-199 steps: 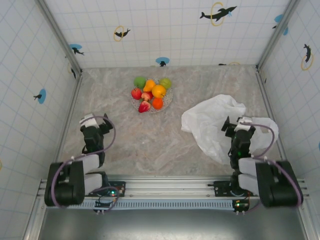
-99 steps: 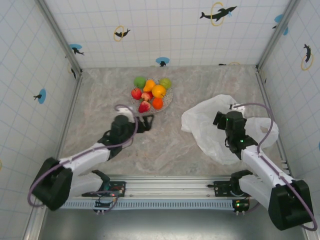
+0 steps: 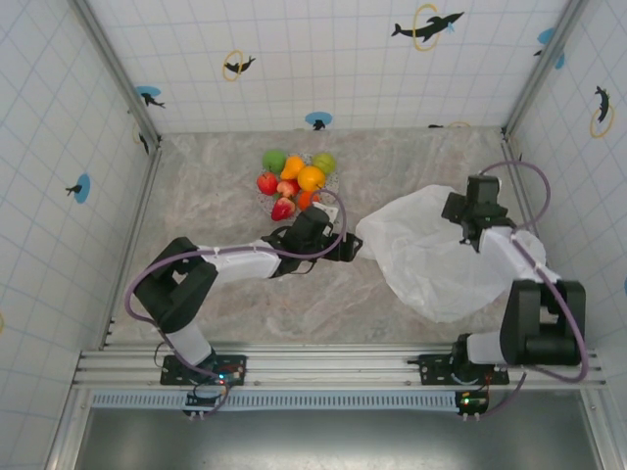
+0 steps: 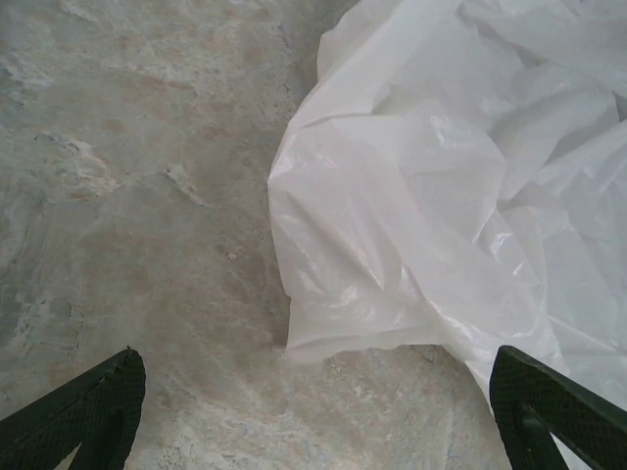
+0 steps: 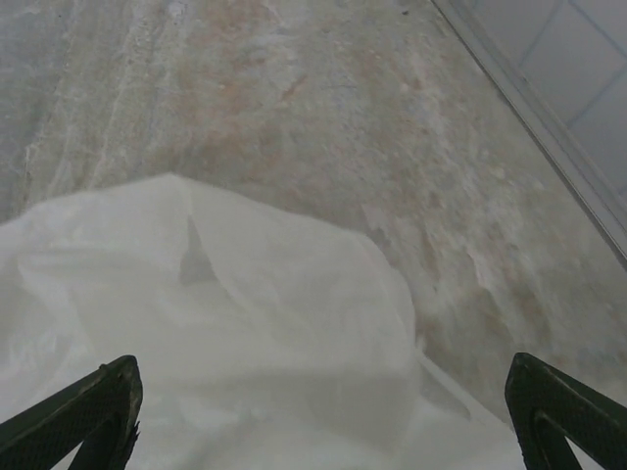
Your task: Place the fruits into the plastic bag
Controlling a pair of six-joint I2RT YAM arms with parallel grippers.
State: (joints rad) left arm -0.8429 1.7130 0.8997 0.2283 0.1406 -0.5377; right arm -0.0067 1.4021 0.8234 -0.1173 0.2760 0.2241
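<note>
While both arms stretch out over it, the marbled table [image 3: 245,294] carries the plastic bag [image 3: 431,264] at 3 o'clock of centre, crumpled and lying flat. The fruits [image 3: 294,181] sit heaped together at 12 o'clock, well apart from the bag. Left gripper [image 4: 315,357]: jaws spread wide, holding nothing, just beside the bag's 9 o'clock edge. Right gripper [image 5: 321,382]: jaws spread wide, holding nothing, over the bag's 1 o'clock corner.
</note>
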